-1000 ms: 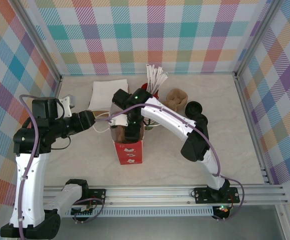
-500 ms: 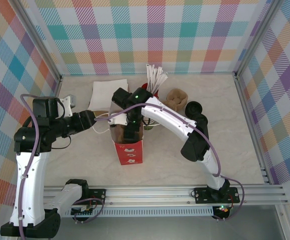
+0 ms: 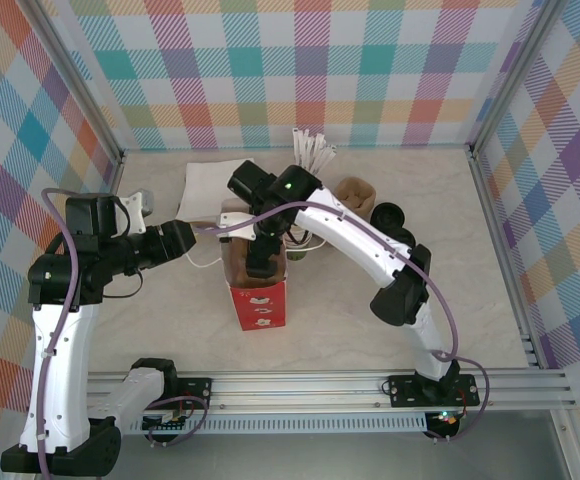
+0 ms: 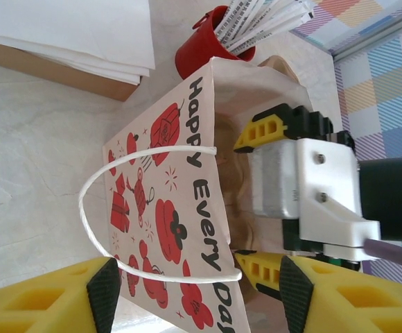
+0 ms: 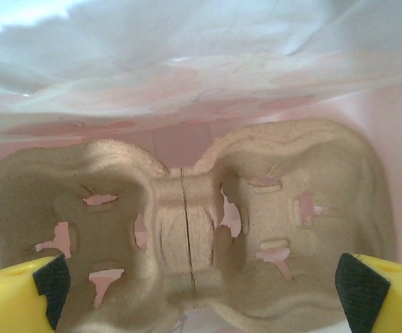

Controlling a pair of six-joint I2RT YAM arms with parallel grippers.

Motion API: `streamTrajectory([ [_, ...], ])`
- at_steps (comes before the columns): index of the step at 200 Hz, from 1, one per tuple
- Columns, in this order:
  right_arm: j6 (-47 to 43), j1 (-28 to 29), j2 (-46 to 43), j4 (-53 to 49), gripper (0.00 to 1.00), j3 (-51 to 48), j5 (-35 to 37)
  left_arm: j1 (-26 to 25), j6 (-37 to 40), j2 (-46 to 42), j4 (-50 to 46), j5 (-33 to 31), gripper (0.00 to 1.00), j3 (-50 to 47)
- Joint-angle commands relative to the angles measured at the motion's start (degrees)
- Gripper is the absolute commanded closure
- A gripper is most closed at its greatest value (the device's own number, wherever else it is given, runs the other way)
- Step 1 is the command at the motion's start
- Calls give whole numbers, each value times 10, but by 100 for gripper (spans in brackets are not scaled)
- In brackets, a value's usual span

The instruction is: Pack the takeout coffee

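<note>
A red-and-white printed paper bag (image 3: 258, 298) stands open near the middle of the tabletop (image 3: 350, 335). The right gripper (image 3: 260, 262) reaches down into its mouth from 12 o'clock. In the right wrist view its yellow fingers (image 5: 21, 295) sit at the 7 and 5 o'clock corners, spread wide with nothing between them. Below them a brown pulp cup carrier (image 5: 187, 229) lies flat on the bag's floor, both of its wells bare.

The left gripper (image 3: 185, 238) hangs at 9 o'clock of the bag, pointing at it. In the left wrist view its fingers (image 4: 104, 295) stand apart. The bag's printed side and its white cord handle (image 4: 90, 208) lie between them. Whether the pads touch the paper I cannot tell.

As for the takeout coffee, a small dark olive shape (image 3: 296, 250) sits just beside the bag's 3 o'clock side, half under the right arm. It may be one of the cups, but too little of it shows to be sure.

A red cup of wrapped sticks (image 3: 308, 165) stands at 12 o'clock of the bag. A stack of white napkins (image 3: 215, 185) lies at 11 o'clock. A round brown pulp-coloured thing (image 3: 353, 195) sits at 1 o'clock, and a black lid (image 3: 388, 215) lies just beside it at 2 o'clock.
</note>
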Motion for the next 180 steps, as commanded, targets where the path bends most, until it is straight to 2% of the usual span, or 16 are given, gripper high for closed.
streamTrajectory([
  [1,0,1,-27,-6,0,25,-7,5,1,-2,14,17,34,-8],
  [68,45,0,-75,33,1,62,-8,5,-6,2,27,34,34,-21],
  [103,99,-4,-109,79,0,61,23,5,-9,5,36,38,34,-26],
  [180,222,-30,-179,105,0,59,27,5,-18,18,57,44,34,-30],
])
